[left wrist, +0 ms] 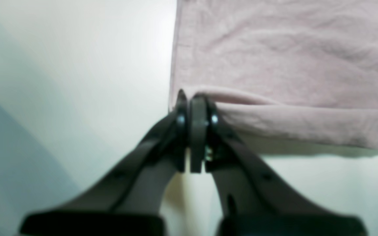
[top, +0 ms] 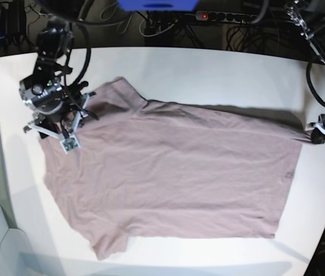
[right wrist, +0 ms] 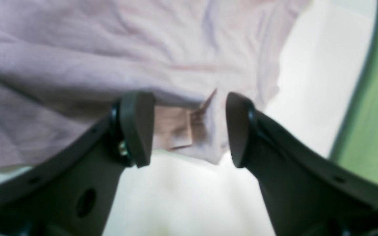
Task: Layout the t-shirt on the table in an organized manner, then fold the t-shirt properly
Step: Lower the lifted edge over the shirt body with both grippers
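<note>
The mauve t-shirt [top: 174, 172] lies spread nearly flat on the white table [top: 208, 75], its hem toward the base view's right and its sleeves toward the left. My left gripper [left wrist: 192, 98] is shut on the t-shirt [left wrist: 290, 49] at a hem corner, where a low fold of cloth runs away from its tips; in the base view this left gripper [top: 316, 135] sits at the far right edge. My right gripper [right wrist: 189, 131] stands open over the t-shirt [right wrist: 77, 49] near a sleeve, a small cloth fold lying loose between its fingers [right wrist: 136, 127]. From the base view, the right gripper [top: 73, 115] is at the upper left shoulder.
Cables and a power strip [top: 225, 16] run behind the table's far edge. A small white tag [top: 69, 144] hangs from the right arm. Green floor [right wrist: 372, 114] lies past the table's rounded edge. Bare table [left wrist: 77, 82] stretches right of the hem.
</note>
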{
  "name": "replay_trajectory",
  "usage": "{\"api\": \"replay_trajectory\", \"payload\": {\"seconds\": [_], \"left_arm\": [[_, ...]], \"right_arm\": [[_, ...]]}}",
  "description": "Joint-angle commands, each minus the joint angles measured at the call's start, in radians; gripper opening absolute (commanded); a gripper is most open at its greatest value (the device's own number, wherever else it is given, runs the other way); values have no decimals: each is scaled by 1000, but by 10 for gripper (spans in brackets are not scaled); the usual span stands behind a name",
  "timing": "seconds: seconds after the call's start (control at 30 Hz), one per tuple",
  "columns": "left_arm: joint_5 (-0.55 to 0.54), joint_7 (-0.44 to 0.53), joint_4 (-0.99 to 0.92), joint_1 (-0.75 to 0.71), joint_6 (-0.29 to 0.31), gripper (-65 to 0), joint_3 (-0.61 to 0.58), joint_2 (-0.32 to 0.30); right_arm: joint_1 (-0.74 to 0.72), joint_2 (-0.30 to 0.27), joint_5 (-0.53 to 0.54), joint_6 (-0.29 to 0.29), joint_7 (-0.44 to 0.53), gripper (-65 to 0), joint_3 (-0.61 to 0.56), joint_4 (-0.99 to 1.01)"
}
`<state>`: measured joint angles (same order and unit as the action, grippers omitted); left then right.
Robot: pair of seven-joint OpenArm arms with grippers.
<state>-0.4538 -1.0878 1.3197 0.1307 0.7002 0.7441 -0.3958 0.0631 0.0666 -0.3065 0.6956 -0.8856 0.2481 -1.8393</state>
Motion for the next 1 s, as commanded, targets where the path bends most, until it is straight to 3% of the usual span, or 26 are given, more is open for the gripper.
{"api": "replay_trajectory", "payload": {"seconds": [0.0,0.17,0.4,0.97], "left_arm": [[-15,22,16,17,-2,-647,2,-21],[-15,22,16,17,-2,-647,2,-21],[-15,24,14,17,-2,-647,4,-21],[-13,24,11,145,-2,-647,1,11]], "right_arm": [[-19,-3,2,3,15,-299,0,-6],[-26,-3,2,3,16,-329,0,8],[-53,-4,2,3,35,-650,0,69],[-190,-44,2,3,24,-650,0,92]]}}
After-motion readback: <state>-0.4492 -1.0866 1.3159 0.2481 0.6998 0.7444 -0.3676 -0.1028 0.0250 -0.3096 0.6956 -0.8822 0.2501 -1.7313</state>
